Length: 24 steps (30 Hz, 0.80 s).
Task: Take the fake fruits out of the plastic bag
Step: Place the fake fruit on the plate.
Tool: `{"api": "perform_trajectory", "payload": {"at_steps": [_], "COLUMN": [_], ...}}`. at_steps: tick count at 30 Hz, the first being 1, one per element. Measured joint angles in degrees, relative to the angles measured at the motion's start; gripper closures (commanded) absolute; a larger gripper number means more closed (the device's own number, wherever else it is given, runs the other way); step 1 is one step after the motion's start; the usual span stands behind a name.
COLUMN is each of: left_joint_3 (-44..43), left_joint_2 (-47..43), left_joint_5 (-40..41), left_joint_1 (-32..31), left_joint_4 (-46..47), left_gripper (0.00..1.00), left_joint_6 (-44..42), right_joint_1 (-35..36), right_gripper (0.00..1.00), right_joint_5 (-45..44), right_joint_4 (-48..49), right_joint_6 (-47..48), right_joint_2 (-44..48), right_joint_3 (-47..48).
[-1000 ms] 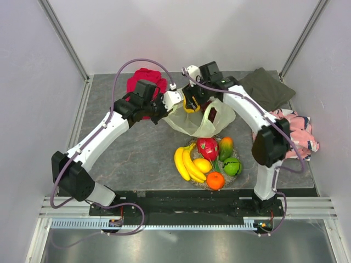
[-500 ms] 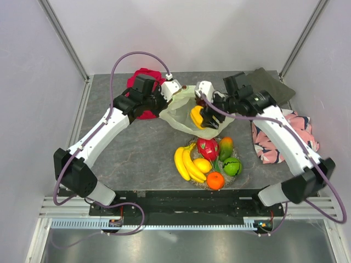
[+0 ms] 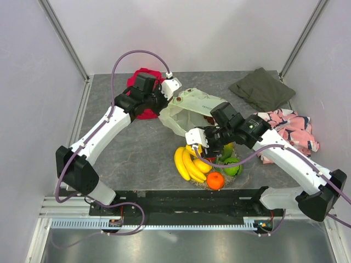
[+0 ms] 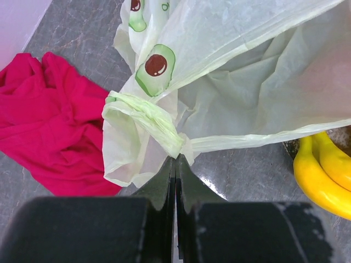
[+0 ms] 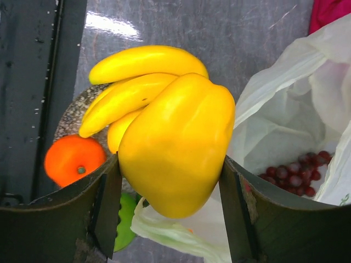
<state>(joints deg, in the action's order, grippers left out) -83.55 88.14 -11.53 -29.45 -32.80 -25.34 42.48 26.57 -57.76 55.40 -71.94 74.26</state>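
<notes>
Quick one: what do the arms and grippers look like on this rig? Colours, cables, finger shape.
The left arm and right arm have white link shells with black joint housings. A mauve cable loops along each. The left gripper and right gripper have dark fingers; the left's taper to thin tips. A small label shows on the right arm's black housing.

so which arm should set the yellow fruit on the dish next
Right: the right gripper holds the glossy yellow plastic fruit over the speckled round dish; the left gripper is shut on the pale green plastic bag.

Grey table (image 3: 137, 148) with bag (image 3: 189, 109), red cloth (image 4: 49, 120)
</notes>
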Motion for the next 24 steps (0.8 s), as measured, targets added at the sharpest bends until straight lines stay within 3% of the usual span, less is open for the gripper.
{"api": "perform_trajectory", "payload": {"at_steps": [7,14,24], "left_joint_3": [-0.1,-0.1,-0.1], "left_joint_2": [0.2,0.2,0.2], "left_joint_5": [-0.7,-1.0,-1.2], "left_joint_1": [0.1,0.1,0.1], "left_joint_4": [0.0,0.0,0.0], "left_gripper": [0.98,0.98,0.98], "left_joint_6": [0.1,0.4,0.4], "right_joint_1": [0.4,0.5,0.5], "right_gripper": [0.48,0.47,0.43], "right_joint_5": [0.7,0.3,-1.2], "right_joint_4": [3.3,5.2,6.1], "right_joint_6": [4.4,0.2,-2.3], "right_joint_2": [-1.8,-11.9,-12.1], "right_joint_3": [-0.2,-0.2,-1.9]}}
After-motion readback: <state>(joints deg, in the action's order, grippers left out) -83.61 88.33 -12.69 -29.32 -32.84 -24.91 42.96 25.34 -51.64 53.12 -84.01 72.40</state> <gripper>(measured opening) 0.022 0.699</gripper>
